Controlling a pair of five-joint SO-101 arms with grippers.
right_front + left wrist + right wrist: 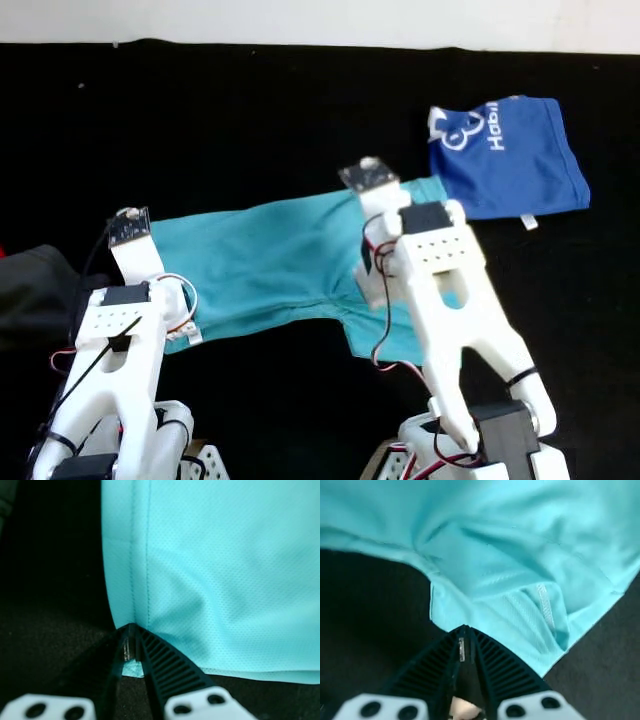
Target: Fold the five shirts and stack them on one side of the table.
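So the teal mesh-fabric shirt [270, 260] is stretched out sideways across the middle of the black cloth-covered table [250, 110], a bit bunched up and wrinkled toward its right end. The left gripper [132, 630] has its fingers closed tight on the shirt's stitched corner hem, and you can see a scrap of teal poking out between them. The right gripper [464, 630] is pinched together on the shirt's edge too, right by a folded-over bit where a pale seam strip shows on the inside. From the high camera, the white left arm [120, 340] sits at the teal shirt's left end and the white right arm [450, 290] leans over its right end.

Just past the teal shirt's far right corner, touching or slightly overlapping it, there's a folded royal-blue shirt with white print [510, 155]. Off to the teal shirt's left, near the table edge, lies a dark crumpled bundle of fabric [35, 290].
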